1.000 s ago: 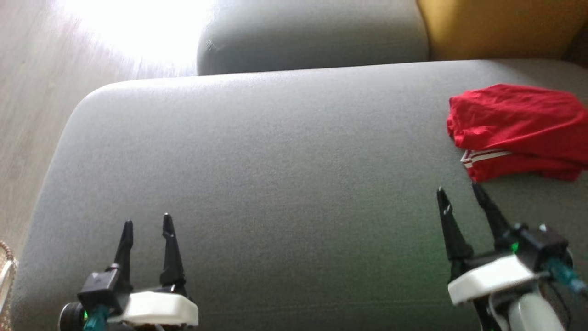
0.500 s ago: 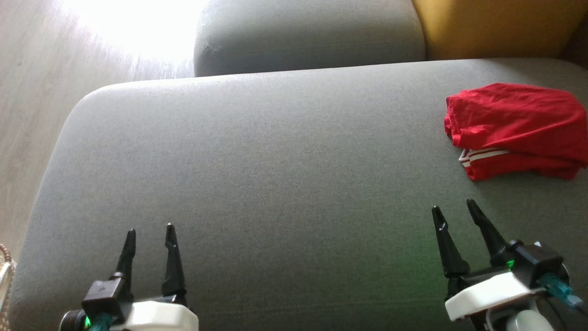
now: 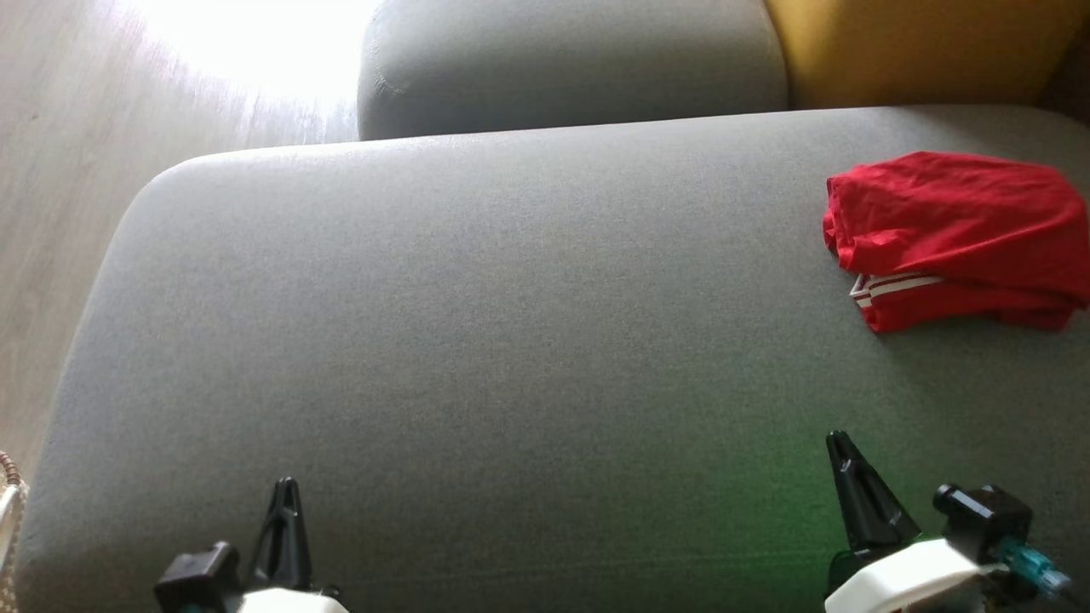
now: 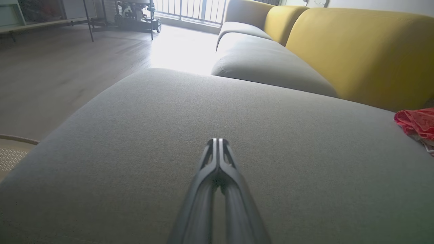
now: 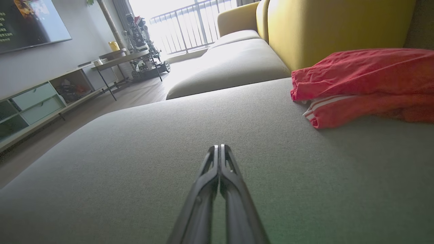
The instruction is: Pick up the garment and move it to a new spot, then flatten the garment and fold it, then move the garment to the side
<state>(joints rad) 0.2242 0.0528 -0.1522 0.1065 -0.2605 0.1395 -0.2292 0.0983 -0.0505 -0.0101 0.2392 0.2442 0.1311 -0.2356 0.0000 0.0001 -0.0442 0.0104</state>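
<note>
The red garment [image 3: 954, 243] lies folded at the far right of the grey cushion [image 3: 511, 340], near the yellow backrest [image 3: 903, 51]. The left gripper [image 3: 285, 489] and right gripper [image 3: 840, 443] are both pinched together on nothing, at the near edge, well apart from it. The fold looks puffy, so I reckon its top layer could slump open with nothing pinning it.

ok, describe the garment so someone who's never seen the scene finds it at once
Start at the big grey sofa cushion in front of the yellow backrest. Near its right end, toward the backrest, lies a folded garment. It is bright red against the grey, with white stripes at one corner.
</note>
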